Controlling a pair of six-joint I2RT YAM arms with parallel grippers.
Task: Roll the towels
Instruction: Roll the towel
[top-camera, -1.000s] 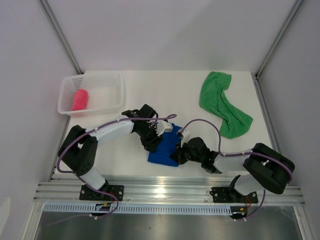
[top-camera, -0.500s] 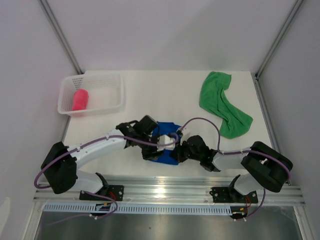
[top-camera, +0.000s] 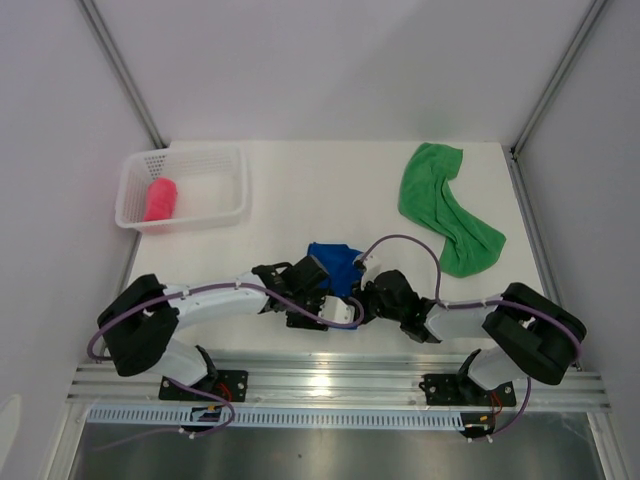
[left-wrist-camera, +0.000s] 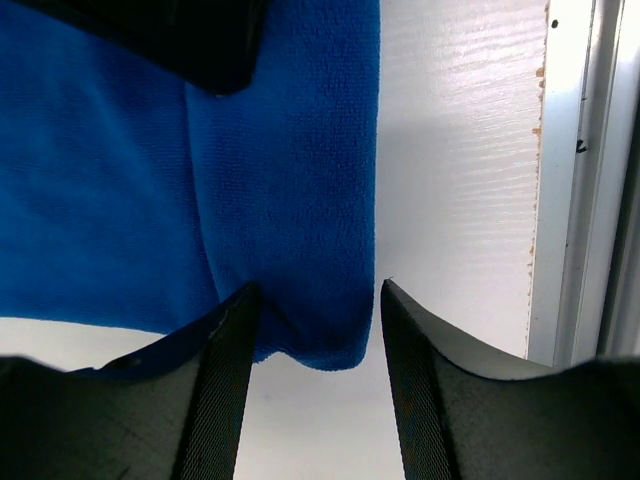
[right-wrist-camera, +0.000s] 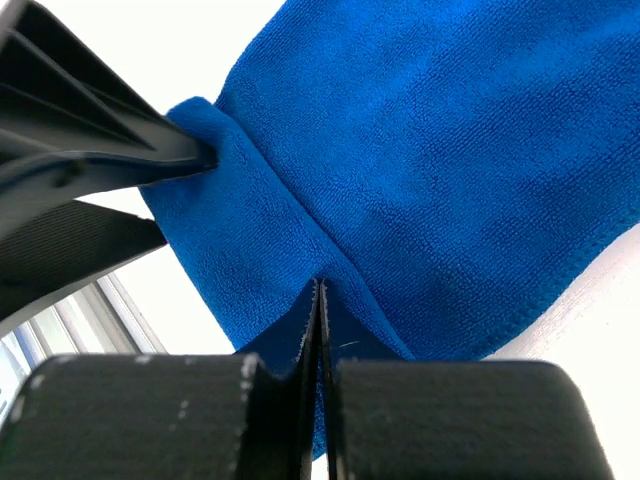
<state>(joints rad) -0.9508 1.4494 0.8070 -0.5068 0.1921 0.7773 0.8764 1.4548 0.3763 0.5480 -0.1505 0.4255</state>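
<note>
As I read it from the left: one white mesh basket (top-camera: 200, 152) sits in the far-left corner of the table (top-camera: 290, 190). In it is one pink towel (top-camera: 160, 199), rolled up.

Next, at the near edge, the left gripper (left-wrist-camera: 317, 292) has its fingers spread. A folded corner of the blue towel (top-camera: 333, 260) sits between them, with bare table showing between the cloth and one finger.

The blue towel lies mostly flat on the table, centre-near, right between the two wrists.

The right gripper (right-wrist-camera: 320, 292) is pressed together, with a pinch of the blue towel's edge caught in the seam.

Far right, the green towel (top-camera: 445, 205) lies loose and unrolled on the table, well apart from both arms.

Count: three towels, one in the basket and two on the table. One basket. Two grippers, both at the blue towel.
</note>
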